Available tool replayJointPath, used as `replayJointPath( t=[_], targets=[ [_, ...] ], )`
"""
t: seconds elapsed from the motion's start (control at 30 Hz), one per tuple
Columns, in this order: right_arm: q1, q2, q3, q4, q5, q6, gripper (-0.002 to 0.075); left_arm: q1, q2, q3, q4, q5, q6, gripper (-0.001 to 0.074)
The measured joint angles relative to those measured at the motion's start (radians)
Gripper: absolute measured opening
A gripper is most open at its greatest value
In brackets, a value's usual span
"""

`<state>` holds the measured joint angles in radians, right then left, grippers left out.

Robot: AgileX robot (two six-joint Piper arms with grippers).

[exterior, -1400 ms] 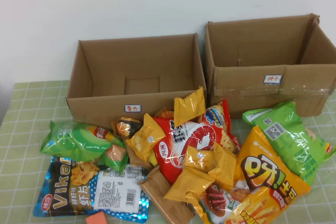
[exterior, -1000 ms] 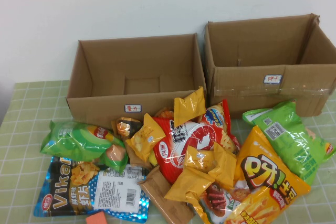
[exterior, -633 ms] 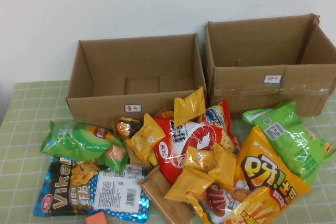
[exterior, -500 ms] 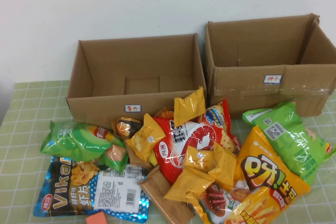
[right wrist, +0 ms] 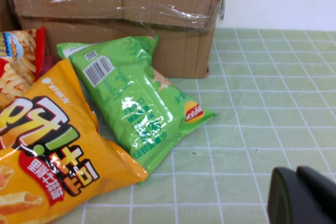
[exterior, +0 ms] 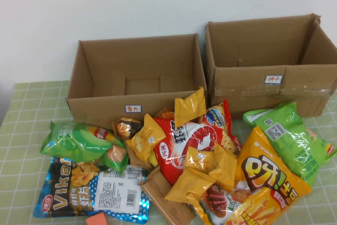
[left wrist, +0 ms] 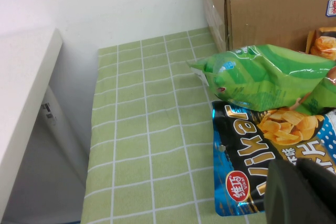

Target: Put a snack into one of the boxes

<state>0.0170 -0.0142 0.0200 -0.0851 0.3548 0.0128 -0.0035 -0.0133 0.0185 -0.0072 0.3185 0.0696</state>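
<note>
Nothing has been picked up yet: both arms sit off the near edge of the table, outside the high view, so the task is at its very start, with choosing and reaching for a snack the step in hand.

At the far left stands the open brown cardboard box with a small white label, empty as far as can be seen. Near it, at the left of the heap, a puffy green crisp bag lies over the far edge of a flat blue foil bag printed with pale chips. The left gripper shows only as a dark blurred body in its wrist view, just above the near end of that blue bag; its fingers are closed on nothing.

In the middle lie a red crisp bag and about four small yellow packets, overlapping. To the right come a large orange bag of stick snacks and a green flat crisp bag, the latter touching the second open brown cardboard box, taped across its front. The right gripper hangs near that green bag over bare cloth; it is closed on nothing too.

Count: two boxes, two green bags, one blue, one red, one orange. The next move likely calls for descending on an outlying, uncovered bag.
</note>
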Motion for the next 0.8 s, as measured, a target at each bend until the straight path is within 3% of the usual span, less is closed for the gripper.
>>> replayJointPath(
  t=[0.5, 0.57, 0.7, 0.8],
  targets=[
    [0.000, 0.000, 0.000, 0.000, 0.000, 0.000, -0.0002, 0.000, 0.000, 0.000, 0.051, -0.022, 0.001, -0.0002],
    [0.000, 0.000, 0.000, 0.000, 0.000, 0.000, -0.0002, 0.000, 0.000, 0.002, -0.061, -0.060, -0.089, -0.0002],
    [0.000, 0.000, 0.000, 0.000, 0.000, 0.000, -0.0002, 0.000, 0.000, 0.002, -0.502, -0.165, -0.373, -0.0002],
    [0.000, 0.000, 0.000, 0.000, 0.000, 0.000, -0.0002, 0.000, 0.000, 0.002, -0.706, -0.210, -0.448, -0.0003]
  ],
)
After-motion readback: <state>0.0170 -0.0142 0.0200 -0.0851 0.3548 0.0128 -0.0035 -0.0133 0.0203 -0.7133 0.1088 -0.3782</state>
